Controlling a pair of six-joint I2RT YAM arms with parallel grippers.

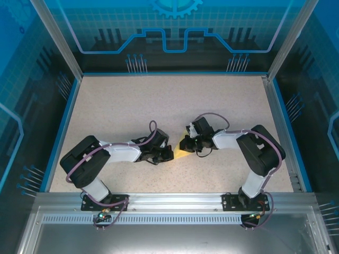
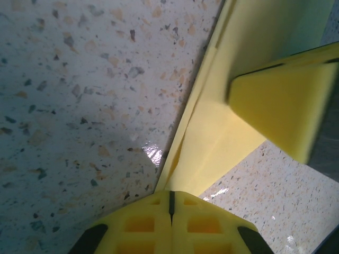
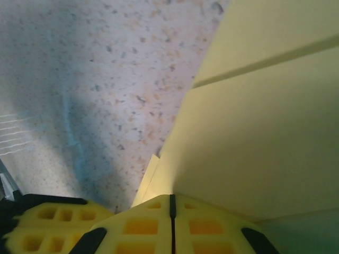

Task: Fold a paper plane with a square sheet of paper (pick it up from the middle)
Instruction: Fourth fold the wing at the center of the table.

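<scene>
A pale-yellow square sheet of paper (image 1: 182, 150), already folded into a layered, roughly triangular shape, sits between the two grippers, touching the tips of both. Seen from the left wrist, the sheet (image 2: 212, 143) rises from the left gripper's tips and runs forward and to the right, with one flap tilted up off the surface. Seen from the right wrist, the sheet (image 3: 254, 143) spreads forward and to the right from the right gripper's tips, with a straight layered edge across it.

The left gripper (image 1: 165, 154) (image 2: 170, 203) has its fingers pressed fully together, with the paper's narrow end meeting their seam. The right gripper (image 1: 189, 144) (image 3: 172, 203) is likewise closed, with the paper reaching its tips. Whether either one actually pinches the paper cannot be told.

Everything rests on a speckled beige surface (image 1: 132, 106) with blue walls behind it.
</scene>
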